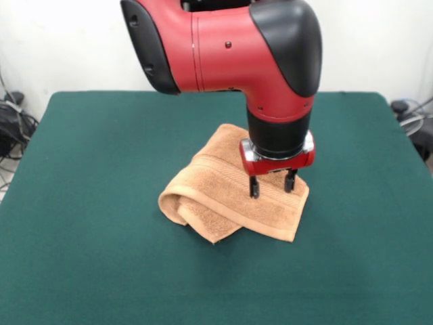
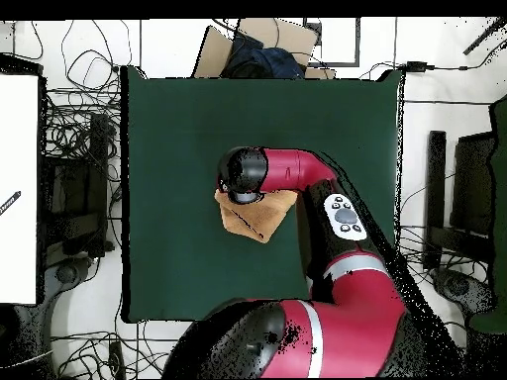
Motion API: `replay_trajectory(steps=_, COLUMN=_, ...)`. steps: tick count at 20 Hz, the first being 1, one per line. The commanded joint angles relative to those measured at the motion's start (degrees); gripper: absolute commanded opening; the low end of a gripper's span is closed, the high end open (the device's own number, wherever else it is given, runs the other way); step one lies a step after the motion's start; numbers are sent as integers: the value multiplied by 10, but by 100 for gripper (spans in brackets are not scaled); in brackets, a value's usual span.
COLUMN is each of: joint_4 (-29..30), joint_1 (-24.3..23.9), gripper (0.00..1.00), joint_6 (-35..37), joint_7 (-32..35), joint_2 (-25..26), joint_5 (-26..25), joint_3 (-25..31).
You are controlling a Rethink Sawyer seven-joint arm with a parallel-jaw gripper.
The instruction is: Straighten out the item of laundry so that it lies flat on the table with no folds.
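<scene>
The peach-orange towel (image 1: 226, 186) lies folded and bunched near the middle of the dark green table (image 1: 95, 156), with a rolled fold at its front left and a woven band across it. My gripper (image 1: 272, 185) hangs straight down over the towel's right part, its two black fingers (image 1: 254, 187) apart and open, tips just above or at the cloth. In the overhead view the arm's head covers only the upper part of the towel (image 2: 253, 220); the gripper is hidden there. The table (image 2: 178, 129) shows all round it.
Cables and dark equipment (image 1: 12, 122) lie off the table's left edge, and more cables (image 1: 413, 118) off the right. In the overhead view a cardboard box with dark cloth (image 2: 259, 51) sits beyond the far edge.
</scene>
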Motion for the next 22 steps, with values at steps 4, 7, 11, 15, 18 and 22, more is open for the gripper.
replay_trajectory(steps=4, joint_4=-13, joint_1=8, gripper=100, joint_6=-38, joint_7=7, joint_2=34, joint_5=-47, joint_3=-7)
replay_trajectory(steps=7, joint_4=-12, joint_1=6, gripper=100, joint_6=-47, joint_7=8, joint_2=48, joint_5=-49, joint_3=-7)
replay_trajectory(steps=11, joint_4=-15, joint_1=5, gripper=100, joint_6=-60, joint_7=12, joint_2=66, joint_5=-52, joint_3=-10)
replay_trajectory(steps=15, joint_4=-27, joint_1=7, gripper=100, joint_6=-62, joint_7=13, joint_2=79, joint_5=-49, joint_3=-11)
replay_trajectory(steps=18, joint_4=-20, joint_1=3, gripper=100, joint_6=-68, joint_7=9, joint_2=76, joint_5=-49, joint_3=-8)
replay_trajectory(steps=22, joint_4=-14, joint_1=0, gripper=100, joint_6=-74, joint_7=13, joint_2=76, joint_5=-46, joint_3=-7)
